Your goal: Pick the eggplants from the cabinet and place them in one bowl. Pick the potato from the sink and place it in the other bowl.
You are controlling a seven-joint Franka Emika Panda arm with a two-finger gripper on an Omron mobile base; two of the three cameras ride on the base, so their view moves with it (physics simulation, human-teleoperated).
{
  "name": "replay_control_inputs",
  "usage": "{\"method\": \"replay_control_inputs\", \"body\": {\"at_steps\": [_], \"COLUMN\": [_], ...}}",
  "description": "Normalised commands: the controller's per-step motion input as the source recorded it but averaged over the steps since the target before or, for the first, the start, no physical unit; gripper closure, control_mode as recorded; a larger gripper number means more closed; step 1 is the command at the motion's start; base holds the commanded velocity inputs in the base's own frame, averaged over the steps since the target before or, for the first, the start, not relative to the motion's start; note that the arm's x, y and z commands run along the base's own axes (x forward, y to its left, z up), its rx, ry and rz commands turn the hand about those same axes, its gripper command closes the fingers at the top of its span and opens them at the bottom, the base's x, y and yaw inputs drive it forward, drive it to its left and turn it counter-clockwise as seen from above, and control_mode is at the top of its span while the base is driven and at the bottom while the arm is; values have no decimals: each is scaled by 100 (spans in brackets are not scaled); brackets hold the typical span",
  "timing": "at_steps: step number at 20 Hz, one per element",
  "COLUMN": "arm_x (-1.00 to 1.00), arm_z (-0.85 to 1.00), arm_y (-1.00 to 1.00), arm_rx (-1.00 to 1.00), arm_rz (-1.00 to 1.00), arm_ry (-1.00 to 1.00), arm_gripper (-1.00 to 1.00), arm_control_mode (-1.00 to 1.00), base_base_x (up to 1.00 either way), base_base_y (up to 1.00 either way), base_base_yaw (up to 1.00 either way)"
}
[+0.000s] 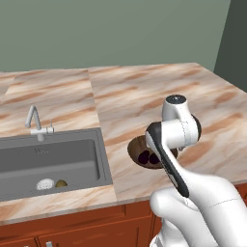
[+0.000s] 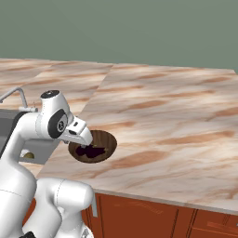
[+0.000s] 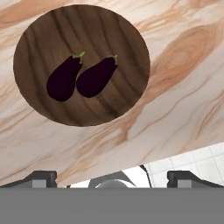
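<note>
Two dark purple eggplants (image 3: pixel 63 78) (image 3: pixel 96 76) lie side by side in the wide, dark brown wooden bowl (image 3: pixel 105 26) on the marble counter. This bowl (image 1: pixel 137 144) (image 2: pixel 104 139) stands a little right of the sink (image 1: pixel 48 161). My gripper (image 3: pixel 113 177) (image 2: pixel 84 141) hovers just above the bowl, open, with nothing between its fingers. A small olive-brown potato (image 1: pixel 61 183) rests on the sink floor near its front edge. The other bowl is out of view.
A small white round object (image 1: pixel 45 184) lies beside the potato in the sink. A slim silver faucet (image 1: pixel 34 120) stands behind the basin. The marble counter (image 2: pixel 176 121) stretches wide to the right and back, ending at a green wall.
</note>
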Motion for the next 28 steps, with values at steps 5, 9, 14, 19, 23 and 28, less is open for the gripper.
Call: {"method": "replay_control_inputs", "body": {"at_steps": [5, 9, 14, 19, 23, 28], "arm_x": [0, 0, 0, 0, 0, 0], "arm_z": [0, 0, 0, 0, 0, 0], "arm_y": [0, 0, 0, 0, 0, 0], "arm_rx": [0, 0, 0, 0, 0, 0], "arm_rz": [0, 0, 0, 0, 0, 0], "arm_ry": [0, 0, 0, 0, 0, 0], "arm_gripper": [-100, -100, -100, -100, -100, -100], "arm_control_mode": [100, 100, 100, 100, 100, 100], "base_base_x": [-32, -40, -43, -27, -23, -18], "base_base_y": [4, 11, 19, 51, 58, 61], "base_base_yaw": [0, 5, 9, 5, 0, 0]}}
